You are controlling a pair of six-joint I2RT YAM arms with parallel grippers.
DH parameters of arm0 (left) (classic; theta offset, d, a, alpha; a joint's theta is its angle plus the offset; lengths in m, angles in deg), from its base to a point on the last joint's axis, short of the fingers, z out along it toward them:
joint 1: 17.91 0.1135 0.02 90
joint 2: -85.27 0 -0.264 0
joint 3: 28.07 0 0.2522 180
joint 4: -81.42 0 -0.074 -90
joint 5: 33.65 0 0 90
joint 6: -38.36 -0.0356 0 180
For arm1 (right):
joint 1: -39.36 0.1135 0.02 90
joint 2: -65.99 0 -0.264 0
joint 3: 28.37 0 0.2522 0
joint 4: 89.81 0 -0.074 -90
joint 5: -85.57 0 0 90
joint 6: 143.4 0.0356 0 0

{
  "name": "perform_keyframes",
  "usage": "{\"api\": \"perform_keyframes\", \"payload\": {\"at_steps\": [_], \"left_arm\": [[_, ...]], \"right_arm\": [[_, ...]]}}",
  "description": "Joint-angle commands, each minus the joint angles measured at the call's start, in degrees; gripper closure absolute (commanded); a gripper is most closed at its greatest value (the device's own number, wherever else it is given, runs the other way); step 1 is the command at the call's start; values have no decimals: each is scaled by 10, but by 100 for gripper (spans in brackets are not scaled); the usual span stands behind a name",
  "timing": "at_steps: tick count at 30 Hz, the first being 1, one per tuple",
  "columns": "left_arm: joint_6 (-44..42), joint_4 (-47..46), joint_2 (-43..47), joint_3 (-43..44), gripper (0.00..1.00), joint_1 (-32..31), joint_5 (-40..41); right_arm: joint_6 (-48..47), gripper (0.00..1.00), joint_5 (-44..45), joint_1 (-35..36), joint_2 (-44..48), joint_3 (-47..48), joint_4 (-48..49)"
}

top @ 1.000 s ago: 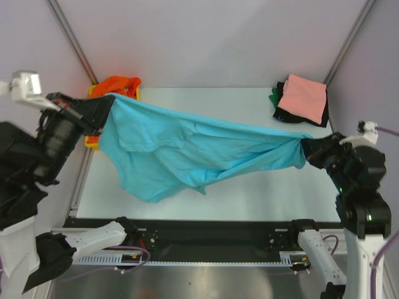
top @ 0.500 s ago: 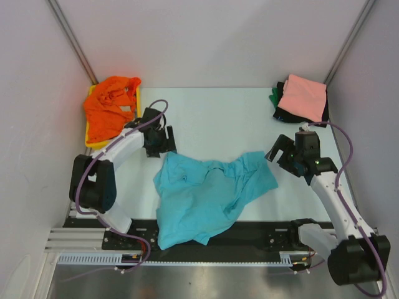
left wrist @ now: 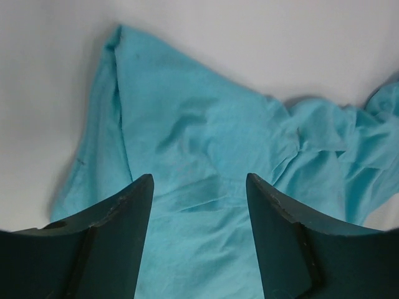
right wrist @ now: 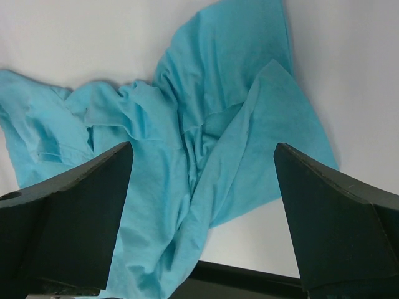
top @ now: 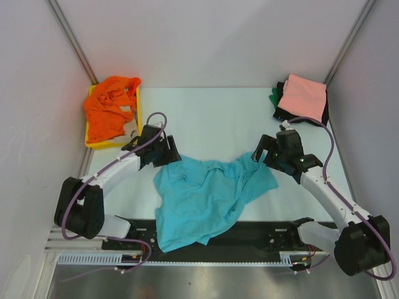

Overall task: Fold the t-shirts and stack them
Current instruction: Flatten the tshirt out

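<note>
Left gripper (top: pixel 166 153) is found part open and right gripper (top: pixel 262 154) wide open; turquoise t-shirt (top: pixel 202 198), previously stretched aloft, is found dropped, crumpled, unfolded.

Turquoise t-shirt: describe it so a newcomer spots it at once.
On the table, look between the left arm and right arm. The turquoise t-shirt lies crumpled there; the orange t-shirt is in the yellow tray, the pink one folded far right.

Yellow tray (top: pixel 100 144): one is showing.
Orange t-shirt (top: pixel 109 106): one is lying bunched in the tray.
Turquoise t-shirt (top: pixel 202 196): one is lying crumpled.
Stacked t-shirts: three are showing, namely the salmon pink t-shirt (top: pixel 303 96), green t-shirt (top: pixel 274 96) and black t-shirt (top: pixel 285 114).
Grippers: two are showing, the left gripper (left wrist: pixel 198 180) and right gripper (right wrist: pixel 202 146).
</note>
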Motion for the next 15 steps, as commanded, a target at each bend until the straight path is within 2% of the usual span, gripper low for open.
{"api": "perform_keyframes", "payload": {"at_steps": [1,8,15], "left_arm": [[20,-30,0,-26,34,-27,-4],[35,-20,32,-77,33,-81,43],[44,-16,36,-112,33,-85,78]], "right_arm": [[3,0,14,4,-8,-1,39],[-2,0,19,5,-14,-18,46],[-2,1,16,5,-17,-28,49]]}}
